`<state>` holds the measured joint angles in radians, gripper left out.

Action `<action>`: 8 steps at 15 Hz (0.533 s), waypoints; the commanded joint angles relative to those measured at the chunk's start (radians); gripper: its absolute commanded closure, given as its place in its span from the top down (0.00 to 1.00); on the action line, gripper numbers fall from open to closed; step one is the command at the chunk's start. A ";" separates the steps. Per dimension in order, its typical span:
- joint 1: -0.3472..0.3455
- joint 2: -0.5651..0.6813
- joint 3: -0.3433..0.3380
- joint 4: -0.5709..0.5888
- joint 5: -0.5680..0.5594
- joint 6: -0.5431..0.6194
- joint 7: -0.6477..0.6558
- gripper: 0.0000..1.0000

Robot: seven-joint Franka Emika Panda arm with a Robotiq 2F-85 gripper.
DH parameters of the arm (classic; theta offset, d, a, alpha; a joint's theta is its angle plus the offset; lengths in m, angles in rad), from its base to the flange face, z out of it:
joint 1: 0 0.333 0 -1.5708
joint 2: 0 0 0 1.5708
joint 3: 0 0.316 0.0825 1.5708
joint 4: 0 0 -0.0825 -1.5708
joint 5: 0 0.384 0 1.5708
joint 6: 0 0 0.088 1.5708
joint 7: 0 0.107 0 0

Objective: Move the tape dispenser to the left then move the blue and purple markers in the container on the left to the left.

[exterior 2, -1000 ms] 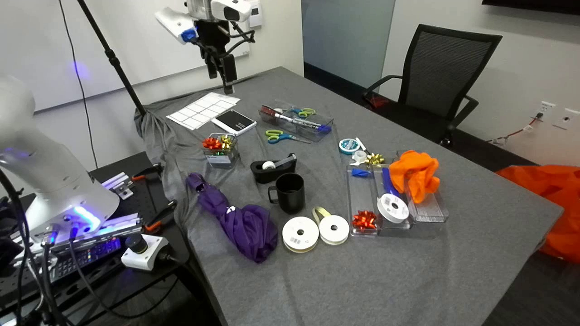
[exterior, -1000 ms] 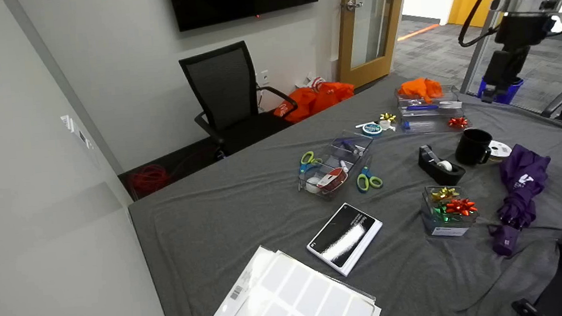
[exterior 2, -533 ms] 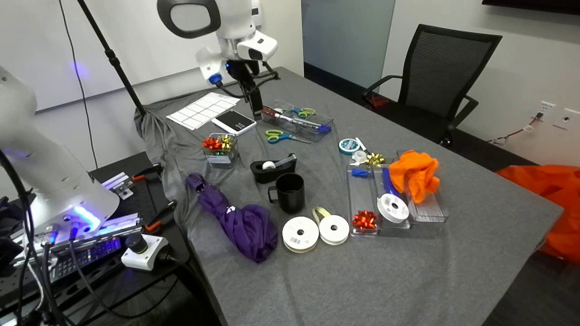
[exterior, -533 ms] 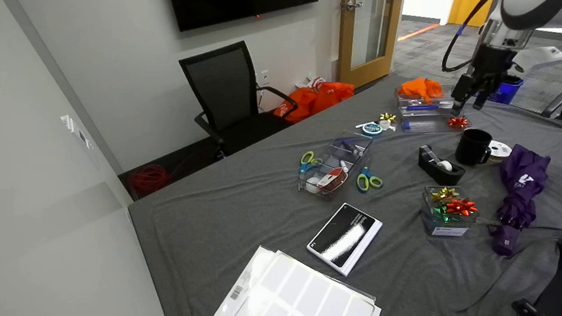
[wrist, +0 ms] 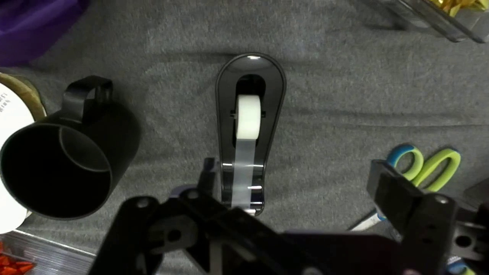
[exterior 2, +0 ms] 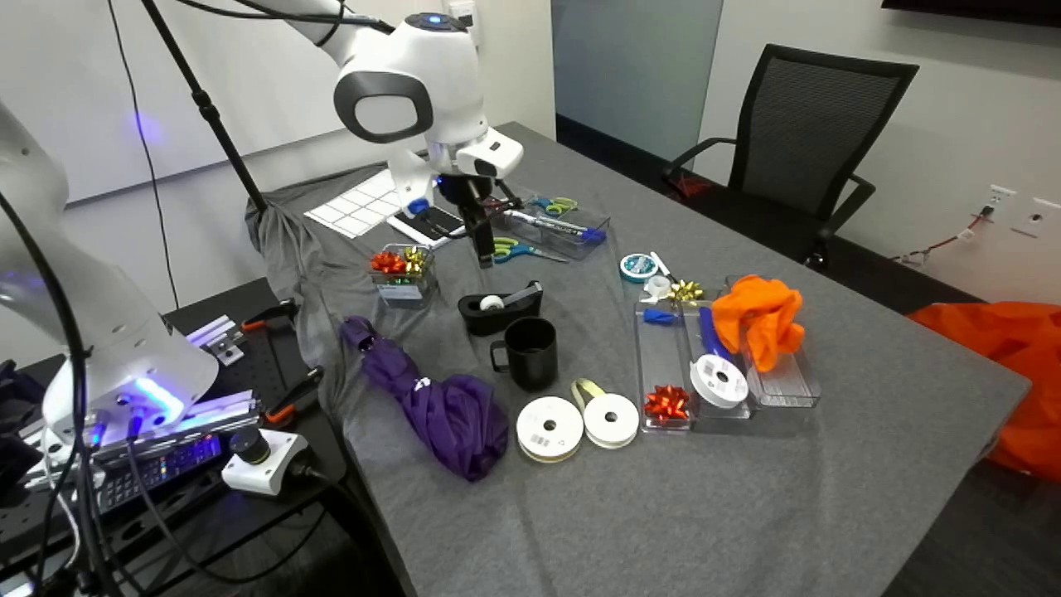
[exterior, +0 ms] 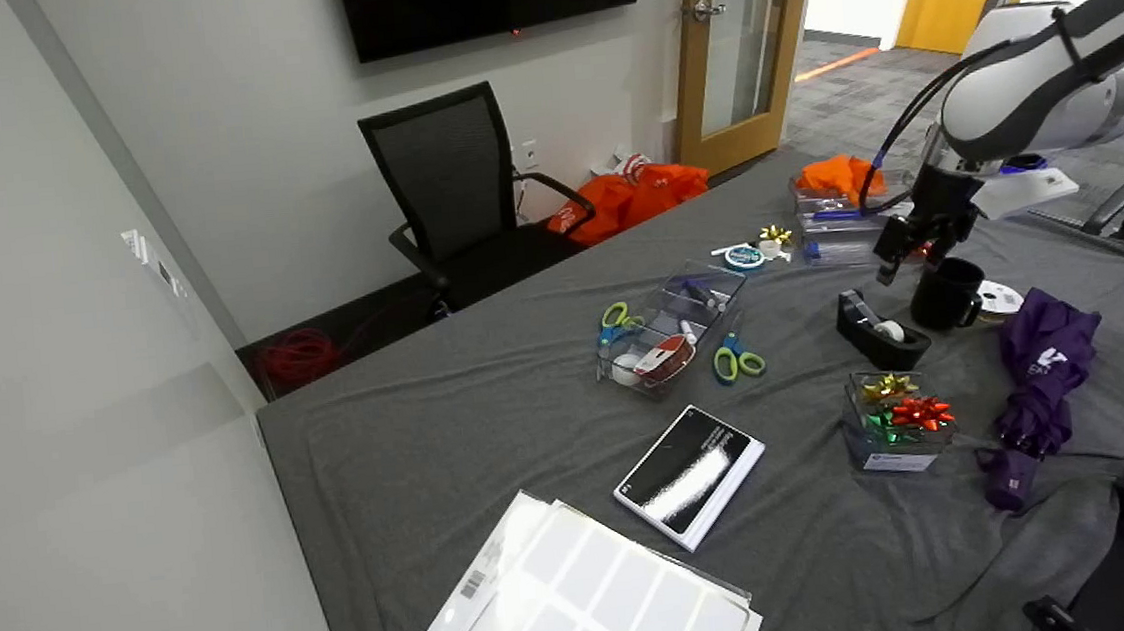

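Currently, my tool (wrist: 292,166) is set wide: in the wrist view its two fingers (wrist: 393,187) stand well apart, with a gap between them. I hold it raised above the bench (exterior: 449,415), close to the dispenser (exterior 2: 507,317). Both exterior views show clearance between the tool and the dispenser.

The dispenser rests upright on the bench. Its white roll (wrist: 248,118) is seated, and a strip (wrist: 242,175) runs from the roll to the narrow end. In the wrist view the rounded end faces the top edge; the narrow end shows just beside one finger.

The mug (exterior 2: 535,356) stands upright near the dispenser. On the opposite side, a pair of scissors (wrist: 437,168) lies flat; in the wrist view a finger overlaps it. The bow box (exterior: 899,459) stands near the dispenser's rounded end.

The container (exterior: 661,320) is located on the bench just beside these scissors, on the side away from the dispenser. It contains the markers (exterior 2: 547,222), which have white barrels, and a red spool (exterior: 666,358). At least one marker has a blue end; I cannot identify a purple one at this size.

The notebook (exterior: 689,466) lies flat near the container. The umbrella (exterior 2: 452,419) lies near the mug.
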<state>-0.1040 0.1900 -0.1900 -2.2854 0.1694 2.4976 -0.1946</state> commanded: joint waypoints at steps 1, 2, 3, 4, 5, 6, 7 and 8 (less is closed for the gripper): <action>-0.042 0.080 0.045 0.002 0.025 0.083 -0.022 1.00; -0.051 0.099 0.054 0.004 0.033 0.102 -0.031 1.00; -0.055 0.114 0.066 -0.006 0.038 0.129 -0.031 1.00; -0.064 0.129 0.074 0.000 0.041 0.138 -0.035 1.00; -0.077 0.148 0.081 0.009 0.040 0.145 -0.045 1.00; -0.086 0.161 0.088 0.011 0.036 0.151 -0.049 1.00; -0.096 0.175 0.089 0.013 0.025 0.160 -0.057 1.00; -0.102 0.184 0.092 0.012 0.020 0.170 -0.060 1.00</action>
<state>-0.1590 0.3380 -0.1273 -2.2834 0.1870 2.6318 -0.2118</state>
